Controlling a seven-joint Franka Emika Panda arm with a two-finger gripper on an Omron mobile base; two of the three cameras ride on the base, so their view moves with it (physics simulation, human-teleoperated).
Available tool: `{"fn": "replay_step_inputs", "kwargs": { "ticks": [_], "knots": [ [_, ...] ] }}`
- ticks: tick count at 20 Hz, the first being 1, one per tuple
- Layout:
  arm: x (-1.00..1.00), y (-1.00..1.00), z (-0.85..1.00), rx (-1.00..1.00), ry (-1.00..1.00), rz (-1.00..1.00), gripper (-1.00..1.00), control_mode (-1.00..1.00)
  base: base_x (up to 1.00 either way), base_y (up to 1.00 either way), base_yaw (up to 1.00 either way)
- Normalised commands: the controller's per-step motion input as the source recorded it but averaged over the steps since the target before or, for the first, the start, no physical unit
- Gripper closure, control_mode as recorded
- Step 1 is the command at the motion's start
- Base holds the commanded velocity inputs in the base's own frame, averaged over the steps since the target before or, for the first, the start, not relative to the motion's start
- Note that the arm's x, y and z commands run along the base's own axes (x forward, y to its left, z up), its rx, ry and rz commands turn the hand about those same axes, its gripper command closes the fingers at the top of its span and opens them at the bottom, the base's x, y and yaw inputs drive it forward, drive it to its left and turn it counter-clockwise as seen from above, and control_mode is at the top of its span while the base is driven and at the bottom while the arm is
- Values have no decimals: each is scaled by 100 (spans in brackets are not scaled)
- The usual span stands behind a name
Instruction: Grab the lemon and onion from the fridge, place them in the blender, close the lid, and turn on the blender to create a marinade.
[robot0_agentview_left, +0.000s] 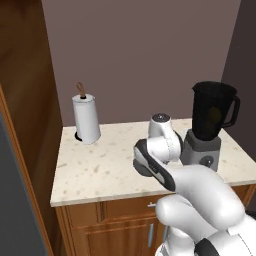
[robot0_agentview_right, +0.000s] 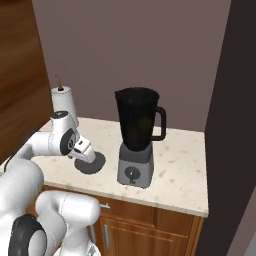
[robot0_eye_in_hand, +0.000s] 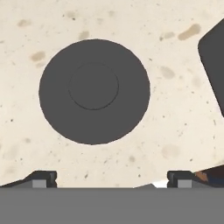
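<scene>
- Claw (robot0_eye_in_hand: 112, 179) spread wide, empty, two dark tips at roughly 7 and 5 o'clock of the hand view, aimed straight down at the desk (robot0_eye_in_hand: 175, 109).
- Lid (robot0_eye_in_hand: 94, 92) flat on the speckled desk, a dark grey disc with a fainter ring at its centre, slightly toward 11 o'clock from the middle of the hand view, apart from both tips.
- In the right base view, lid (robot0_agentview_right: 95, 164) partly hidden under the hand, just beside the blender (robot0_agentview_right: 137, 142) at its 9 o'clock.
- Blender upright on the desk, black jar on its grey base, knob facing forward, handle toward 3 o'clock; jar mouth uncovered.
- Faint yellowish blur inside the jar, near the middle; too dim to name with certainty.
- In the left base view, blender (robot0_agentview_left: 210, 125) at 3 o'clock, arm in front of its base.
- Paper-towel roll (robot0_agentview_left: 86, 120) upright near the back of the desk at 9 o'clock of the left base view, well apart from the blender.
- Wooden cabinet (robot0_agentview_left: 22, 100) along the 9 o'clock edge, touching the desk's end.
- Dark corner of the blender base (robot0_eye_in_hand: 214, 65) at 3 o'clock of the hand view.
</scene>
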Motion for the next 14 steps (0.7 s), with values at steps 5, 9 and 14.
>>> {"fn": "replay_step_inputs", "kwargs": {
  "ticks": [5,9,14],
  "knots": [
    [47,0,-37,0,1,0,-100,-100,0,0,0],
    [45,0,-26,0,1,0,-100,-100,0,0,0],
    [43,0,-19,0,1,0,-100,-100,0,0,0]
  ]
}}
